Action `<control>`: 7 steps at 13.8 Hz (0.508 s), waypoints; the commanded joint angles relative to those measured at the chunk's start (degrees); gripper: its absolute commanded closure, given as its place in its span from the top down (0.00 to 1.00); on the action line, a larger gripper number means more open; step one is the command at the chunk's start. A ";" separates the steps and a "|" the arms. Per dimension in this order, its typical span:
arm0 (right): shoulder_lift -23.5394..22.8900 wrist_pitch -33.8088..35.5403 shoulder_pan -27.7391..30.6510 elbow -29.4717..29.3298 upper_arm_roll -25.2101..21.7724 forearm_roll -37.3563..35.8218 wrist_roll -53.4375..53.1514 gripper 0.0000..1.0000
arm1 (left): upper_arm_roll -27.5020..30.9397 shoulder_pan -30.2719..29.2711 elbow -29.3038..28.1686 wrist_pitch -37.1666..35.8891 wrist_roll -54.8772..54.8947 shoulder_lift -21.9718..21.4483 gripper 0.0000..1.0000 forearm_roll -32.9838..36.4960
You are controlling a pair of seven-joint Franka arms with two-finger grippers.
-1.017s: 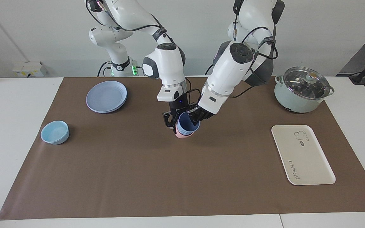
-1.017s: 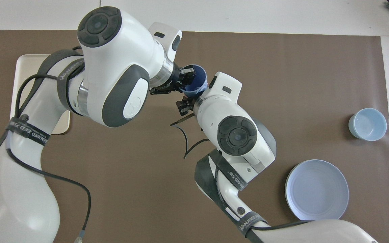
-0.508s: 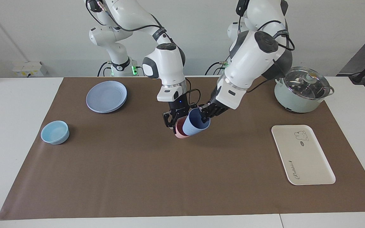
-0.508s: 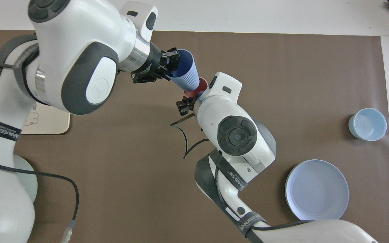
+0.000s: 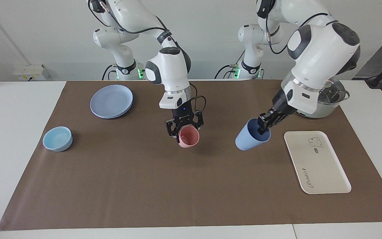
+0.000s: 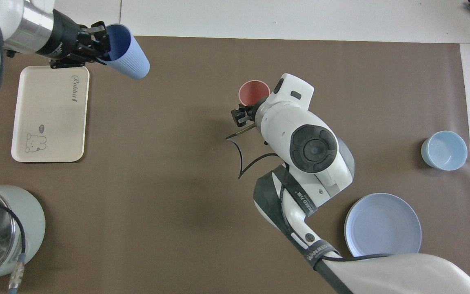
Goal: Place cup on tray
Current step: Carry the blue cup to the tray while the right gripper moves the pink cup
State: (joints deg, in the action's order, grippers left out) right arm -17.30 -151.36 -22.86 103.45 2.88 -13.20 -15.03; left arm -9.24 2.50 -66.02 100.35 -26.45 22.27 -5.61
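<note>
Blue cup carried tilted, short of the tray.

Left gripper (image 5: 264, 126) fingers were clamped on the rim of the cup (image 5: 250, 139), over the mat beside the tray (image 5: 323, 172); released tilted, it could roll away. Right gripper (image 5: 184, 127) fingers pinched the pink cup (image 5: 189, 136). Count: two cups, one tray, one bowl (image 5: 57, 138), one pot (image 5: 323, 99); blue plates (image 5: 111, 100) uncountable.

The cup (image 5: 251, 138) was periwinkle blue, ribbed, darker inside. The tray (image 5: 323, 172) was cream with a cartoon animal and dark script. Another cup (image 5: 189, 136) was salmon pink; the mat (image 5: 144, 186) was brown.
</note>
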 commanded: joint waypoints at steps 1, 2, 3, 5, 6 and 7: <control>-0.28 -3.58 4.65 0.70 0.81 -0.60 4.90 0.00 | -0.34 -7.12 -6.91 1.95 12.51 -3.98 0.00 2.36; -0.80 -4.64 6.58 0.53 0.90 0.45 7.27 0.00 | -0.16 -9.59 -11.37 3.44 16.47 -6.16 0.00 2.36; -0.98 -5.08 7.99 0.53 1.07 2.29 9.56 0.00 | 0.01 -11.79 -16.81 6.24 19.82 -8.45 0.00 2.45; -1.16 -5.18 11.33 0.70 1.16 9.21 19.28 0.00 | -0.07 -16.63 -30.50 18.41 26.68 -13.81 0.00 2.45; -1.51 -5.18 13.43 0.44 1.25 14.56 26.38 0.00 | -0.07 -18.65 -34.92 22.92 28.62 -14.79 0.00 2.45; -1.51 -5.09 14.59 0.44 1.25 21.48 33.68 0.00 | 0.01 -19.37 -36.97 24.70 30.03 -14.71 0.00 2.45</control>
State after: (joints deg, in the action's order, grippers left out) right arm -18.69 -155.18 -11.66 103.56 3.05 -0.64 7.17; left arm -8.78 -14.78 -90.55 117.74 0.35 13.55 -3.93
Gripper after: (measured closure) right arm 0.167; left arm 0.938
